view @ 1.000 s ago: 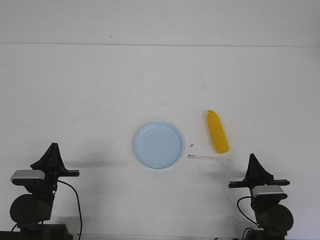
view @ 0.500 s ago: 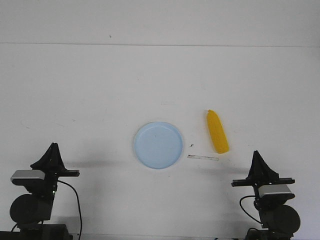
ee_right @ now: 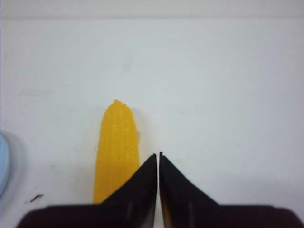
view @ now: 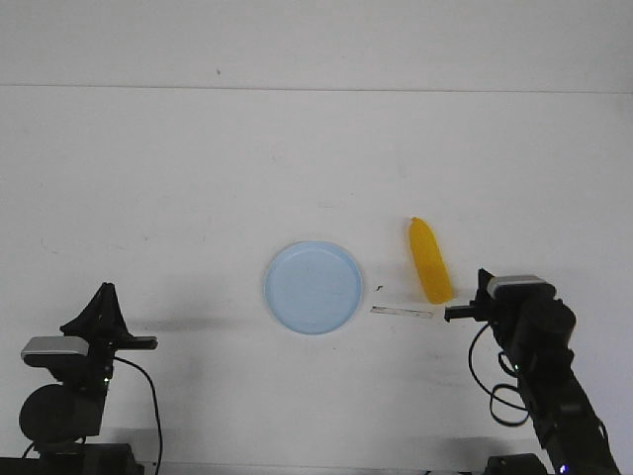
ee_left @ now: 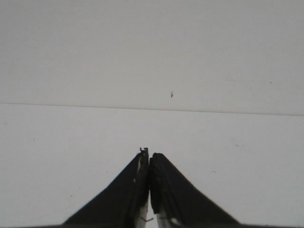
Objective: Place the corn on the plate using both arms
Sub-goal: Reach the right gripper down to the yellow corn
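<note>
The yellow corn [view: 430, 261] lies on the white table, just right of the pale blue plate [view: 313, 287], its pointed end facing away from me. My right arm [view: 529, 322] is raised just right of the corn's near end; its fingers are seen left of the camera block in the front view. In the right wrist view my right gripper [ee_right: 158, 155] is shut and empty, its tips just right of the corn [ee_right: 117, 145]; a sliver of the plate [ee_right: 2, 164] shows at the edge. My left gripper [view: 104, 289] rests at the near left, shut and empty [ee_left: 149, 153].
A thin pale strip [view: 402, 313] lies on the table between the plate and the corn's near end, with a small dark speck [view: 381, 289] beside it, also in the right wrist view [ee_right: 35, 197]. The table's far edge meets a wall [view: 316, 45].
My right arm has lifted from its rest pose and swung forward, so its gripper now points at the table beside the corn. The left arm, corn and plate have not moved.
</note>
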